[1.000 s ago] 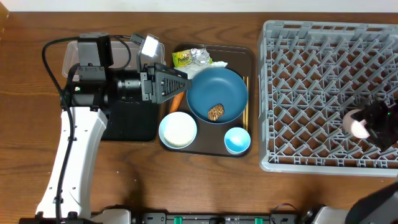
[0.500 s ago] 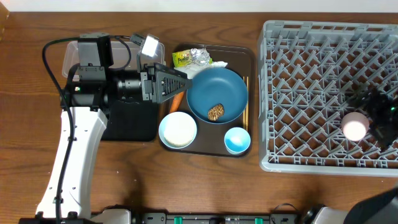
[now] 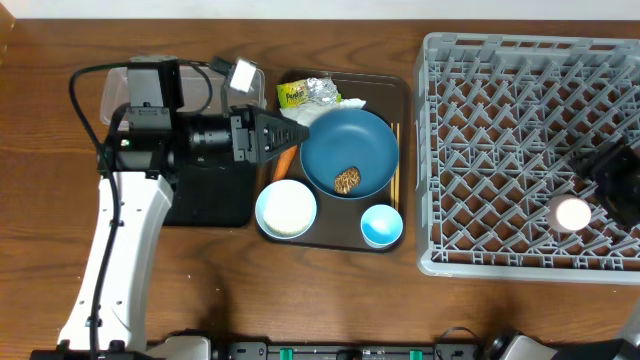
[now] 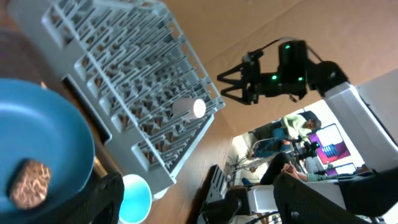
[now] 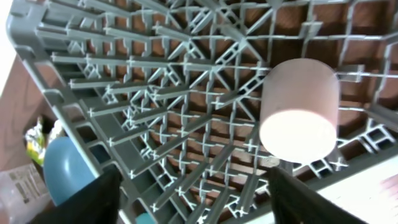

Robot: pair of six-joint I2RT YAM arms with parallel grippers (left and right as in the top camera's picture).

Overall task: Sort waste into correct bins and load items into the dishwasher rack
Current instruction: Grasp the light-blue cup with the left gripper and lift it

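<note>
Cup in near-right corner of rack; plate, bowl, second cup on tray to its left.

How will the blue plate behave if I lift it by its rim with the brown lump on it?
The blue plate looks rigid and glossy, so a rim pinch may slip. Being wide and shallow, it will probably tilt when lifted from one edge. The brown lump lies off-centre on it, seemingly loose, and would likely slide off.

Brown wooden table seen loaded. Grey dishwasher rack set at right. Dark brown serving tray placed mid-table, near rack. Black tray laid just beside it, leftward; clear tub set behind black tray.
</note>
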